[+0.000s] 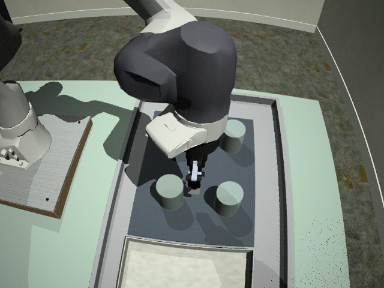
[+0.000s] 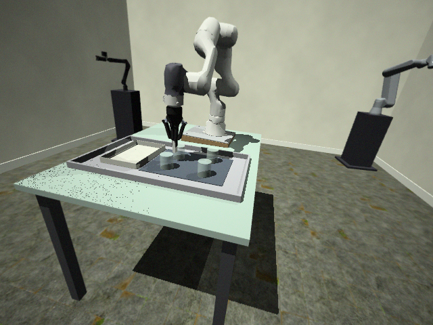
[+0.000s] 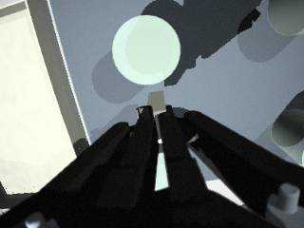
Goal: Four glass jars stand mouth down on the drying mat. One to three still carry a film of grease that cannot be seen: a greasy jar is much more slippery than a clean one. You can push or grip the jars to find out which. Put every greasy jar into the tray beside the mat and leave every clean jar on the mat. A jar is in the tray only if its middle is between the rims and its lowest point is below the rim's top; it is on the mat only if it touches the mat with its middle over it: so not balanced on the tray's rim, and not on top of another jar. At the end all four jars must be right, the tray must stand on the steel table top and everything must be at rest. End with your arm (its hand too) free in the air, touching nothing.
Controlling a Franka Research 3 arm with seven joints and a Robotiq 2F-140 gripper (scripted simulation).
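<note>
Several glass jars stand mouth down on the dark drying mat (image 1: 186, 186). In the top view I see the near-left jar (image 1: 169, 191), the near-right jar (image 1: 228, 198) and the far-right jar (image 1: 234, 135); the arm hides the far-left one. My gripper (image 1: 194, 184) is shut and empty, low over the mat between the two near jars, close beside the near-left one. In the wrist view that jar (image 3: 146, 49) lies just ahead of my fingertips (image 3: 156, 111); I cannot tell if they touch. The pale tray (image 1: 183, 266) lies beside the mat's near end.
Mat and tray sit inside a grey raised rim (image 1: 282, 173) on the green table. The tray (image 2: 130, 155) holds nothing. The robot's base plate (image 1: 40, 167) stands to the left. Two further jars show at the wrist view's right edge (image 3: 290, 128).
</note>
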